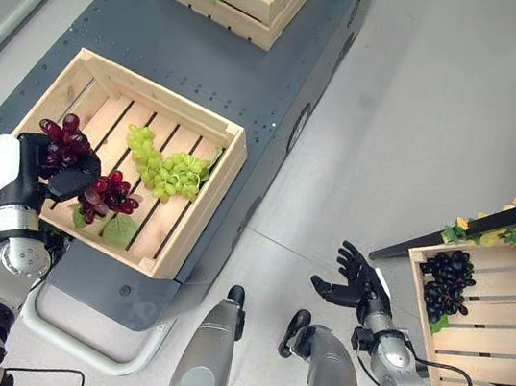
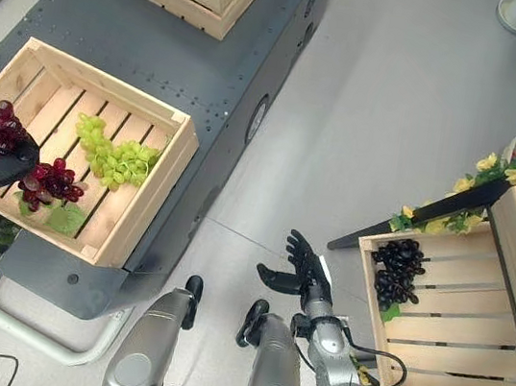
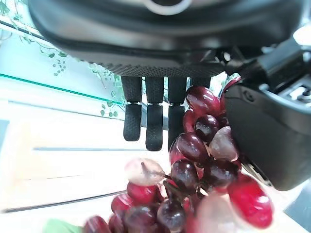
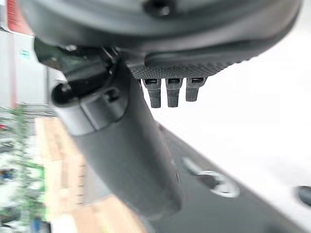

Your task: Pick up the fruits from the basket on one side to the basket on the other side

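Your right hand [image 1: 353,283] hung open over the floor, well short of the right crate [image 1: 492,383] that held black grapes [image 1: 447,280]. Your left hand [image 1: 43,171] had closed on the red grapes [image 1: 95,178], partly lifted at the left crate's [image 1: 208,200] near corner; green grapes [image 1: 166,168] lay farther in. You were mid-pickup, I judged; next you needed to lift clear and carry across.

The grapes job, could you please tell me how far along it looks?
Done: black grapes already lie in the right crate. In hand: the left hand pinches the red grapes, part of the bunch still resting in the left crate. The right hand is open over the floor. Left: carrying the red bunch across, then the green grapes.
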`<state>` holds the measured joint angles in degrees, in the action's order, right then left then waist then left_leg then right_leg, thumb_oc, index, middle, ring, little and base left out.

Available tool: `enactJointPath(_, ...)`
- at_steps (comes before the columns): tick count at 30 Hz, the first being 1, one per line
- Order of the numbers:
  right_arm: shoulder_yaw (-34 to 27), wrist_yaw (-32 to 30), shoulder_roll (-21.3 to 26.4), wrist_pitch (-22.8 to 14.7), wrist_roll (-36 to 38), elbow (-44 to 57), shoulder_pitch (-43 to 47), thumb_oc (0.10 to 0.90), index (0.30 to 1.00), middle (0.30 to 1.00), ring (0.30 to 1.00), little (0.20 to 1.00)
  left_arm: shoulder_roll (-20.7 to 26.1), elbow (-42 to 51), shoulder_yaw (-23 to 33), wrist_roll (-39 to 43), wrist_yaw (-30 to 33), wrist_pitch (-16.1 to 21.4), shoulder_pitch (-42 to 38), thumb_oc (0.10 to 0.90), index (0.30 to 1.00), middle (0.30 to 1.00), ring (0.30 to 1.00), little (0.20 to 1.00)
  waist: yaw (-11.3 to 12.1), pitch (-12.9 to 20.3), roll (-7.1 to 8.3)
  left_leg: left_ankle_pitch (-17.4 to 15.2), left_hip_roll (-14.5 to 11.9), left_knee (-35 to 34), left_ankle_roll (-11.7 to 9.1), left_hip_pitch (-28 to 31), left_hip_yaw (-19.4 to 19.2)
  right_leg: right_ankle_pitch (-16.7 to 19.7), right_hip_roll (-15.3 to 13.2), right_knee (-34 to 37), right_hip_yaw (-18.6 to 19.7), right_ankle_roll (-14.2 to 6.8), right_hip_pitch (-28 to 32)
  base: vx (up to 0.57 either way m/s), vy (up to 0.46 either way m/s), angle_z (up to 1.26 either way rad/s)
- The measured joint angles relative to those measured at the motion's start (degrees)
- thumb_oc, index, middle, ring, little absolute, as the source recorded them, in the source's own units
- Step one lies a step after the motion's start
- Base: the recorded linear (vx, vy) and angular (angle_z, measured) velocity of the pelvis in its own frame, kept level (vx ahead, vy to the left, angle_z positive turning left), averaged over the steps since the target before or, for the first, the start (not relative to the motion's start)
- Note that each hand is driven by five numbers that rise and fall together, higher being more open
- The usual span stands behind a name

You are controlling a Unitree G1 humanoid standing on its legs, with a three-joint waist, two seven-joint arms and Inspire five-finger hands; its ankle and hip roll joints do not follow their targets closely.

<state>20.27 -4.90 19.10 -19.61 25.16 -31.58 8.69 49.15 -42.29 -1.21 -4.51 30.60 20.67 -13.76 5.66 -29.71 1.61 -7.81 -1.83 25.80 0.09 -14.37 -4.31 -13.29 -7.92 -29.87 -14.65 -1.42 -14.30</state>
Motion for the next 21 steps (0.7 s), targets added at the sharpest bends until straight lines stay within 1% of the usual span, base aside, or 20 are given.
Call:
enactJointPath(2,0.0,-2.3,0.0,0.6,-0.1,3.5,-0.1,0.8,0.9,0.9,0.9,0.9,0.0,2.9,0.6,1.3,-0.1,0.0,0.1,0.4,0.3,0.3,0.3,0.3,0.1,0.7,-0.02,1.4,0.1,-4.6,0.1,4.5,-0.4,1.0,0.4,4.0,-0.1,-0.4,4.0,0.1,-0.054,-0.02)
enactJointPath(3,0.0,-2.9,0.0,0.7,-0.1,4.5,-0.1,0.8,0.9,0.9,0.9,0.9,0.0,3.9,0.7,3.0,-0.2,0.1,0.2,0.4,0.3,0.3,0.3,0.3,0.0,2.1,-0.17,1.8,0.0,-6.5,0.1,5.5,-0.4,1.5,0.6,5.9,-0.1,-0.6,4.9,0.07,-0.051,-0.04)
enactJointPath(4,0.0,-3.1,0.0,1.0,-0.1,5.2,-0.1,0.8,0.9,0.9,0.9,0.9,0.0,4.5,0.7,4.0,-0.5,0.1,0.3,0.4,0.3,0.3,0.3,0.3,0.0,2.7,-0.23,2.0,0.0,-7.4,0.1,6.2,-0.5,1.8,0.7,6.8,-0.2,-0.7,5.5,0.08,-0.097,-0.06)
enactJointPath(6,-0.1,-3.2,0.0,1.3,0.0,8.0,-0.1,0.8,0.9,0.9,0.9,0.9,-0.2,7.5,1.2,7.6,-1.8,0.5,0.4,0.4,0.3,0.3,0.3,0.3,-0.1,4.8,-0.75,3.2,0.1,-11.5,0.1,9.2,-0.5,3.1,1.5,11.0,-0.3,-1.1,8.7,0.04,-0.112,-0.03)
enactJointPath(7,-0.1,-3.2,0.0,1.7,0.0,9.8,0.0,0.8,0.9,0.9,0.9,0.9,-0.4,9.4,1.8,8.3,-2.3,0.8,0.4,0.4,0.3,0.3,0.3,0.3,-0.2,5.5,-1.03,3.7,0.2,-13.6,0.1,11.2,-0.5,3.9,1.9,13.3,-0.3,-1.2,10.6,0.02,-0.107,-0.02)
enactJointPath(8,0.0,-3.0,-0.1,1.7,0.0,10.3,0.1,0.8,0.9,0.9,0.9,0.9,-0.5,10.0,1.8,8.9,-2.7,1.2,0.4,0.4,0.3,0.3,0.3,0.3,-0.2,6.0,-1.06,4.0,0.2,-14.4,0.0,11.7,-0.4,4.1,2.0,14.2,-0.3,-1.3,11.2,0.03,-0.13,-0.02)
enactJointPath(10,0.3,-1.9,-0.1,1.9,0.3,12.1,0.5,0.8,0.9,0.9,0.9,0.9,-0.8,12.0,1.8,9.9,-4.4,2.5,-0.3,0.4,0.3,0.3,0.3,0.3,-0.4,8.6,-1.54,4.7,0.5,-17.8,-0.1,14.3,0.7,5.2,2.7,18.2,-0.4,-1.7,14.1,0.0,-0.128,0.06)
enactJointPath(12,0.6,0.2,0.0,3.1,1.7,12.2,1.9,0.8,0.9,0.9,0.9,0.9,-0.8,12.2,1.6,11.3,-6.1,3.2,-1.4,0.4,0.3,0.3,0.3,0.3,-0.9,10.5,-1.7,5.5,0.6,-20.0,-0.1,15.6,1.4,6.1,3.1,21.0,-0.4,-2.0,15.8,-0.01,-0.109,0.12)
enactJointPath(14,1.3,4.2,1.0,5.4,5.0,13.3,4.5,0.8,0.9,0.9,0.9,0.9,-0.8,12.6,1.1,14.5,-8.7,3.3,-4.7,0.4,0.3,0.3,0.3,0.3,-1.1,12.7,-1.96,6.8,0.7,-23.1,-0.1,17.0,2.2,7.9,3.8,25.5,-0.4,-2.2,18.0,0.0,-0.125,0.15)
enactJointPath(15,1.4,4.9,1.3,6.0,5.3,13.8,5.2,0.8,0.9,0.9,0.9,0.9,-0.8,12.7,1.0,14.9,-9.2,3.3,-5.7,0.4,0.3,0.3,0.3,0.3,-1.1,13.0,-1.96,7.0,0.8,-23.5,-0.1,17.2,2.3,8.3,3.9,26.5,-0.4,-2.2,18.5,0.0,-0.138,0.13)
enactJointPath(16,1.7,6.5,1.6,7.0,7.0,14.2,7.1,0.8,0.9,0.9,0.9,0.9,-0.8,13.4,0.9,16.3,-10.1,3.3,-7.2,0.4,0.3,0.3,0.3,0.3,-1.1,13.2,-1.99,7.5,0.7,-24.7,-0.1,18.1,2.4,9.2,4.1,28.5,-0.3,-2.4,19.9,0.0,-0.111,0.07)
enactJointPath(18,2.1,7.2,2.2,8.6,7.4,14.3,9.3,0.8,0.9,0.9,0.9,0.9,-0.8,14.2,0.0,17.1,-10.7,3.3,-9.0,0.4,0.3,0.3,0.3,0.3,-1.1,13.4,-2.0,7.6,1.0,-25.1,0.0,18.5,2.5,10.3,4.4,30.7,-0.3,-2.5,21.0,0.0,-0.084,0.02)
enactJointPath(20,2.6,8.0,2.6,11.0,7.4,14.3,13.7,0.8,0.9,0.9,0.9,0.9,-0.6,15.9,-2.1,17.8,-11.9,3.3,-11.4,0.4,0.3,0.3,0.3,0.3,-0.7,14.7,-1.9,8.4,1.0,-26.6,0.1,18.8,2.6,12.0,4.5,33.9,-0.2,-2.6,22.1,-0.01,-0.125,-0.01)
enactJointPath(21,2.7,8.2,2.8,12.2,7.6,14.4,15.8,0.8,0.9,0.9,0.9,0.9,-0.5,16.1,-3.4,17.8,-12.2,3.2,-12.9,0.4,0.3,0.3,0.3,0.3,-0.5,14.7,-1.85,8.4,1.0,-26.7,0.1,19.0,2.5,12.6,4.5,35.0,-0.1,-2.6,22.8,-0.02,-0.135,0.01)
